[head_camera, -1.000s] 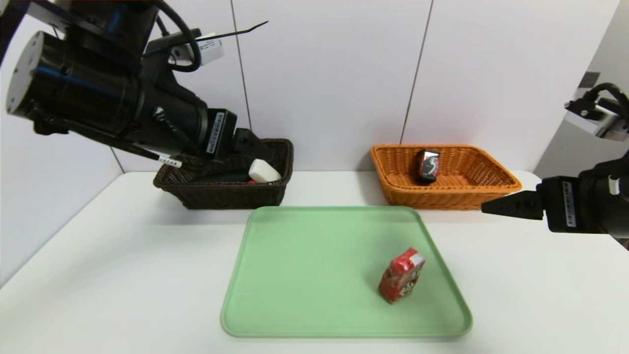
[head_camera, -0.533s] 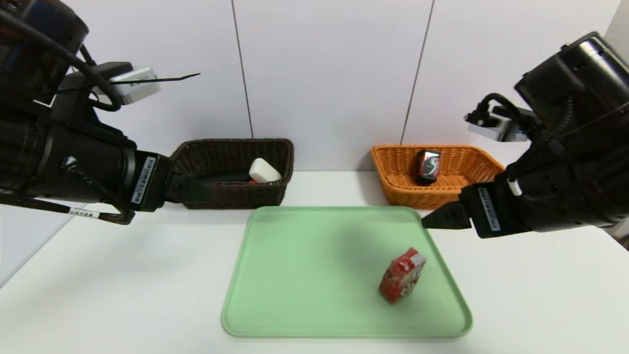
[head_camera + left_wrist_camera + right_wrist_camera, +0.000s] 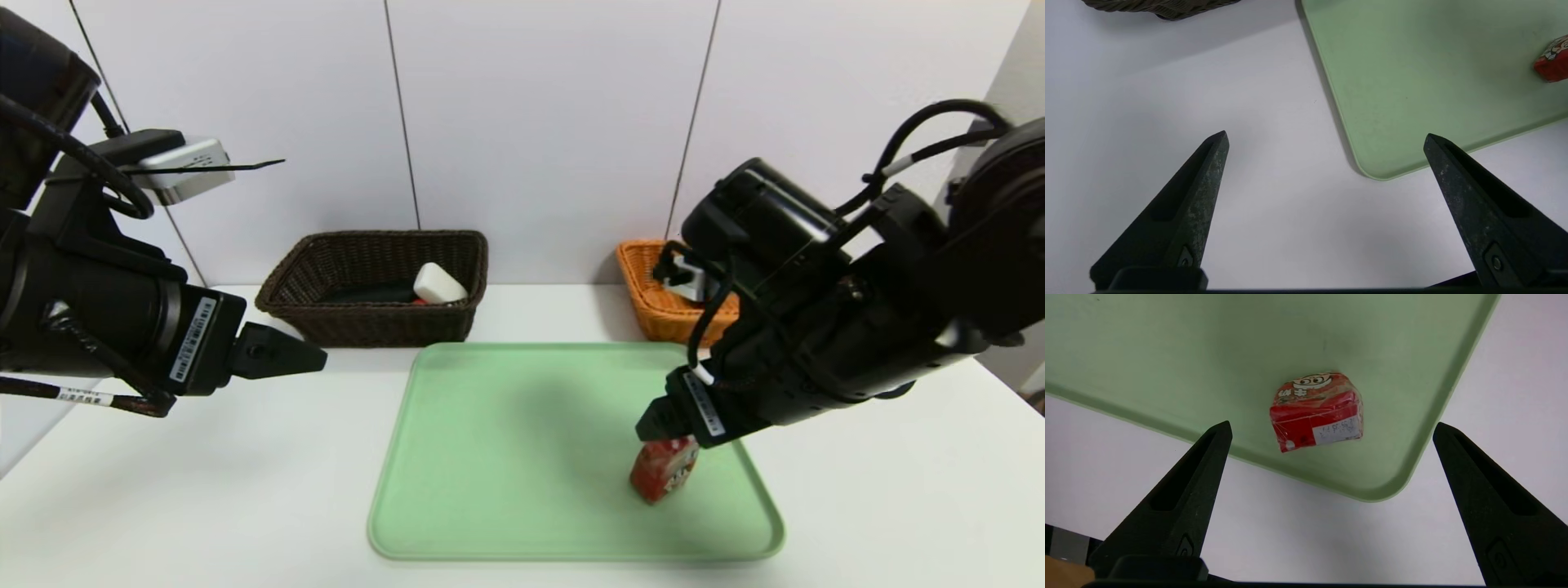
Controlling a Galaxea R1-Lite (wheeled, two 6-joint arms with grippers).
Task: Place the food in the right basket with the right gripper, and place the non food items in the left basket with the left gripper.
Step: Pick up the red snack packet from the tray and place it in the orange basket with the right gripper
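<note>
Right pincer (image 3: 1331, 428) spread wide above red carton (image 3: 661, 474) on green tray (image 3: 506, 457), nothing gripped yet.

Carton upright near tray's right edge, tilted slightly, printed face and white label showing from right wrist view, sitting between the two black fingers (image 3: 1184, 490) but well below them. Left pincer (image 3: 1327, 136) also spread and empty, hanging over bare white table (image 3: 204, 490) beside tray's left edge, idle. Dark left basket (image 3: 367, 327) at back holding white block (image 3: 439, 283) and a dark item; orange right basket (image 3: 653, 318) mostly hidden behind right arm. Likely risks: closing off-centre could nudge the light carton over or slide it across the smooth tray; squeezing too hard could crush its soft sides; descending too far could jab fingertips into tray. Basket contents on right not visible, so room for drop-off cannot be judged.
</note>
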